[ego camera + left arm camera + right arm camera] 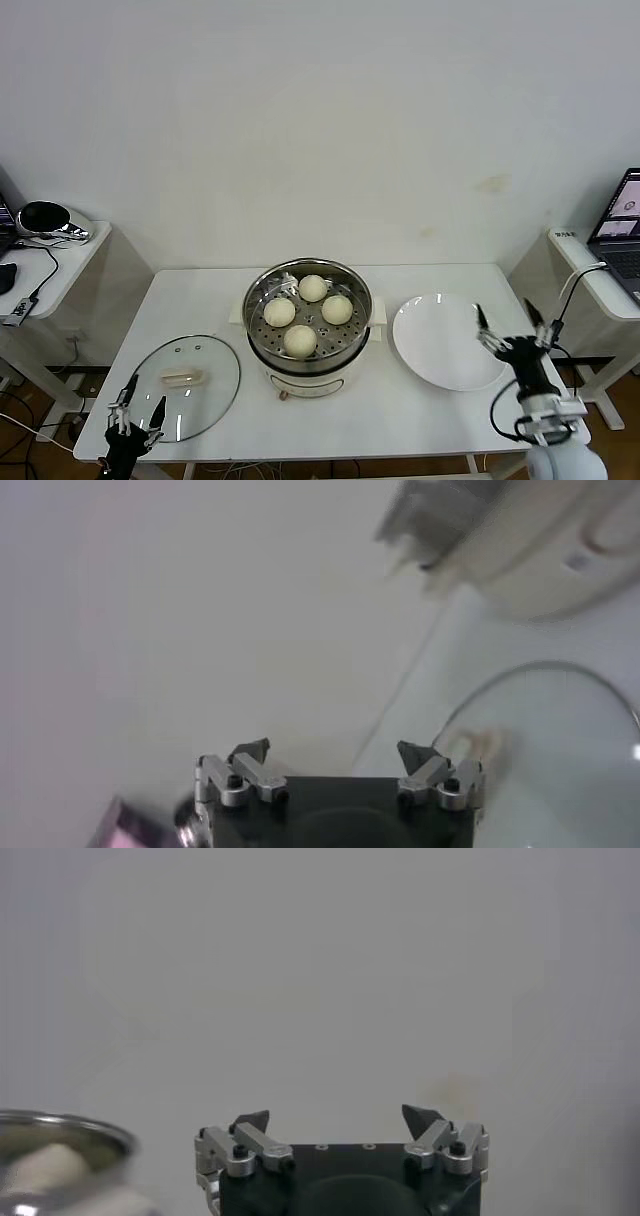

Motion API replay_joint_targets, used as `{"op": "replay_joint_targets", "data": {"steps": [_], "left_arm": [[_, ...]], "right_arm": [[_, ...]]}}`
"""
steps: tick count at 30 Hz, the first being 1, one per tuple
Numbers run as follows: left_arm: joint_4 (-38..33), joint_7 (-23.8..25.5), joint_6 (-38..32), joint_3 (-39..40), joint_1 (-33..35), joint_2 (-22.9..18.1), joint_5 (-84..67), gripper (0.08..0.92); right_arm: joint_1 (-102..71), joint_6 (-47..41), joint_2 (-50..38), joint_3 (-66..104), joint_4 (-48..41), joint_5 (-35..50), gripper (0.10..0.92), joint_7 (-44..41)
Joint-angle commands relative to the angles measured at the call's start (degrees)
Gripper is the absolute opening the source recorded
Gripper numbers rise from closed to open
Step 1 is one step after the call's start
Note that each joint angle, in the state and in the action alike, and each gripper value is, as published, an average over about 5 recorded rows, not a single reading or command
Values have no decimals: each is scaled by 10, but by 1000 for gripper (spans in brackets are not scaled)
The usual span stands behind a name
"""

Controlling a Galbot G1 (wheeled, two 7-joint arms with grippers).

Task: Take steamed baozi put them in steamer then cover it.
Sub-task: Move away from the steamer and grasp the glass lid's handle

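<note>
Several cream-white steamed baozi [313, 288] lie inside the shiny steamer [262, 296], which sits on its cream pot base at the table's middle. The cover [205, 385], a clear glass lid with a cream handle [181, 377], lies flat on the table to the steamer's left. My left gripper [141, 402] hovers open and empty at the cover's near-left edge; its wrist view shows the cover [560, 760] and pot base [540, 555] beyond the left gripper [333, 752]. My right gripper [509, 315] stands open and empty over the table's right side, and in its wrist view the right gripper [338, 1116] faces the wall.
A flat white plate [440, 340] lies right of the steamer, to the right gripper's left. Side tables stand at both ends, one with a laptop [622, 225] at right and one with cables and a device [45, 220] at left.
</note>
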Motion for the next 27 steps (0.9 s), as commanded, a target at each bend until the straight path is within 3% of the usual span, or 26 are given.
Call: {"op": "replay_joint_targets", "data": {"steps": [1,8,27], "left_arm": [[111,-8,-25,30,-92,41,180,823],[158,12,-24,52,-155,50,182,823],[220,34,-24,74,-242,66,161,823]], "right_arm": [[-75,21,63,84,6,-17,823,44],[-85,24,74,85,19,-25,823,43],[-101,45,93,64,15,-48,823,41]]}}
